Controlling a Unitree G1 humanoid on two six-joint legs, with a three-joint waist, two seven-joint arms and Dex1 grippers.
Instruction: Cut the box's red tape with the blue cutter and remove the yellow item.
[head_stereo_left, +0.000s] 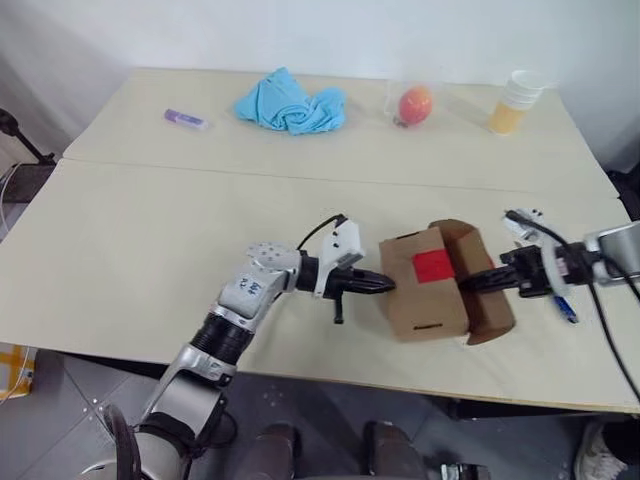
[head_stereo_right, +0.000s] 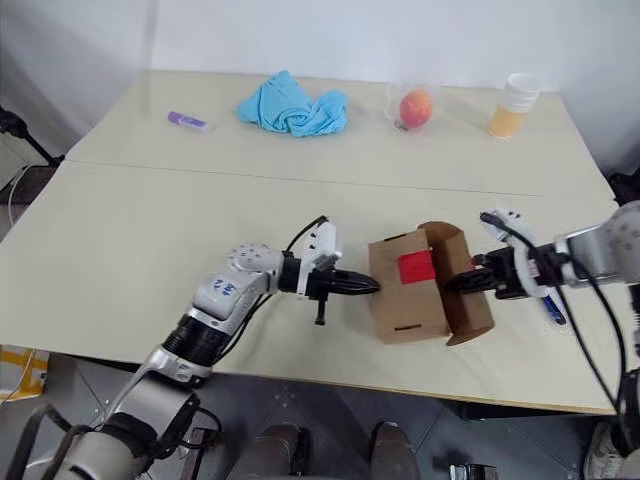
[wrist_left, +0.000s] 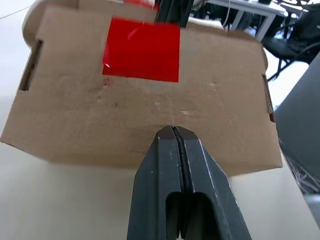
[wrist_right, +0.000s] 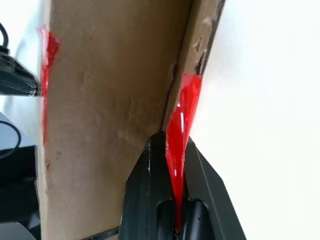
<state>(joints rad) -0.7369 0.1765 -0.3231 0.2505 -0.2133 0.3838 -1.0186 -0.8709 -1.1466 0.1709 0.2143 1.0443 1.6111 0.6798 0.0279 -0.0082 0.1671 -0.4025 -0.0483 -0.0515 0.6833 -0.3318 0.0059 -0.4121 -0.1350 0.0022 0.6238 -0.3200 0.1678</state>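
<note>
Box near table front edge, right of middle, flap up. Right gripper clamped on flap and red tape; left gripper shut, empty, tips against box side. Advice: brace firmly, peel flap slowly outward. Blue cutter on table by right wrist.

The box is brown, with a bright red tape square on it. The fingers are black. The table is pale cream. A cloth is light blue, a ball orange-red, a small stick purple.
</note>
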